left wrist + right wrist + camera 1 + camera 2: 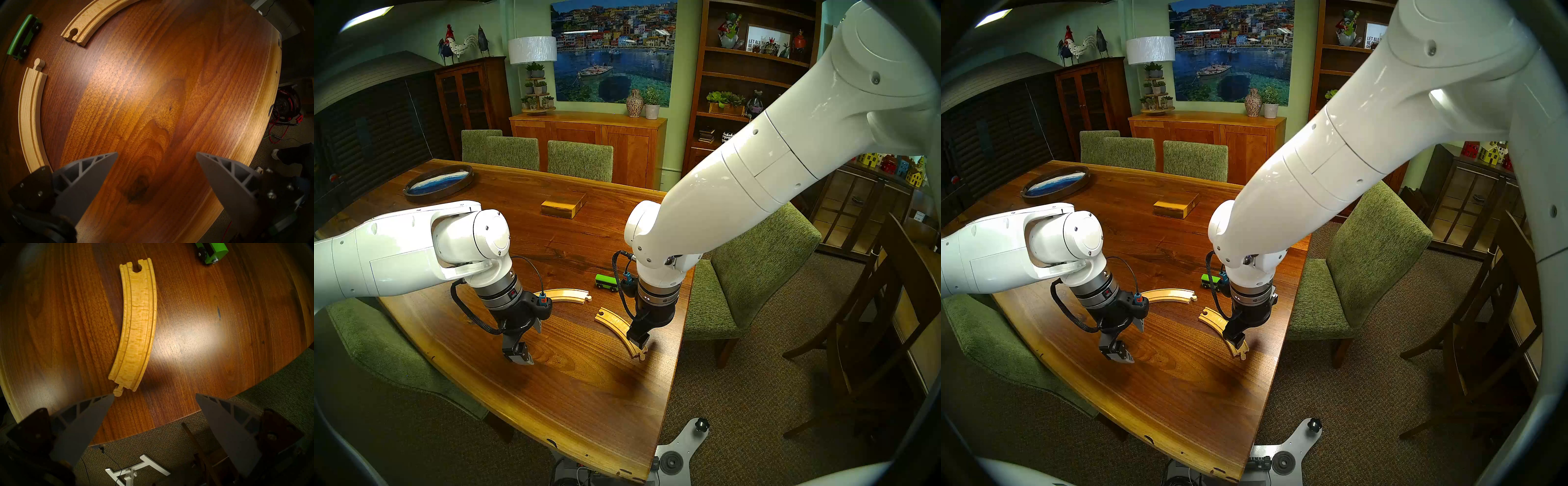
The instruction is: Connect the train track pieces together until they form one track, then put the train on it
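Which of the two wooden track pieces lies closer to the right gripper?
The track piece near the table's edge, whose peg end lies under the right gripper. The other piece lies farther back, beside the left arm's wrist.

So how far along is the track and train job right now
Nothing is done yet: the far piece and the near piece lie apart on the table, peg facing socket across a gap. Nothing is in hand; the left gripper and right gripper hang open and empty. Left: join them, then set the train on top.

A home dining room; wooden table (572, 390) ringed by green chairs (580, 161); sideboard (588, 135), bookcase (751, 85).
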`<state>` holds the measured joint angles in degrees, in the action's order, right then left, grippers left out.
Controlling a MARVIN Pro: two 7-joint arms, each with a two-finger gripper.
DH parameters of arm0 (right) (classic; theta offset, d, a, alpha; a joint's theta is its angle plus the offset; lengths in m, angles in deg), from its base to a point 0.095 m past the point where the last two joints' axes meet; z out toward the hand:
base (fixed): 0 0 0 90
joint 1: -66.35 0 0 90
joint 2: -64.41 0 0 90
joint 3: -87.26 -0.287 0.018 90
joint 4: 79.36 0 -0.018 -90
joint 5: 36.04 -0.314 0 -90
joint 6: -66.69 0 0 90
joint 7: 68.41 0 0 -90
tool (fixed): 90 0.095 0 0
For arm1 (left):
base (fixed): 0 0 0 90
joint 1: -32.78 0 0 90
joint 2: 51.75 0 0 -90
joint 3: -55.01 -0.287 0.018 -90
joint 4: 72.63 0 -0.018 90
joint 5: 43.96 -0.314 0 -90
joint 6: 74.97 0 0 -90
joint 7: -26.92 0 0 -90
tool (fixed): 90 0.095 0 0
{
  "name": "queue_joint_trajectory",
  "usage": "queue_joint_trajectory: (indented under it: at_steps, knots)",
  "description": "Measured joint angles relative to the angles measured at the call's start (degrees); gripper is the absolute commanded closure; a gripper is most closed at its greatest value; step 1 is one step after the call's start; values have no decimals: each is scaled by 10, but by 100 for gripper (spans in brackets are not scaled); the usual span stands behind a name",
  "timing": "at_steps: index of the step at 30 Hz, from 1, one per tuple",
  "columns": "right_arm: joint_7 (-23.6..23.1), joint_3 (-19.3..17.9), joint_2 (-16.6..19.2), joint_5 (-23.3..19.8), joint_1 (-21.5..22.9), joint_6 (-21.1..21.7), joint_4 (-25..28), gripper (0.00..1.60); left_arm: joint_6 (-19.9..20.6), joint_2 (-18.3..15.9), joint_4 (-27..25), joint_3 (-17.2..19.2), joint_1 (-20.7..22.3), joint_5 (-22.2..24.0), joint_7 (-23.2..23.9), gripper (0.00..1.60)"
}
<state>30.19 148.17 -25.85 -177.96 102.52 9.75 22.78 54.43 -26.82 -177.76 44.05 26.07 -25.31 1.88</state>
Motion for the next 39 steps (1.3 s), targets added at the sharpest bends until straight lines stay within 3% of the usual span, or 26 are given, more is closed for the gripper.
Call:
queue_joint_trajectory:
  at_steps: [15, 27, 39]
  knots:
    - [1, 0, 0, 0, -1, 0, 0, 0, -21, 25, 52, 23, 7, 5, -4, 0]
    - [2, 0, 0, 0, -1, 1, 0, 0, -61, 75, 162, 33, 10, -15, -26, 0]
    - [3, 0, 0, 0, -2, 1, 0, 0, -125, 127, 274, 39, 11, -23, -7, 0]
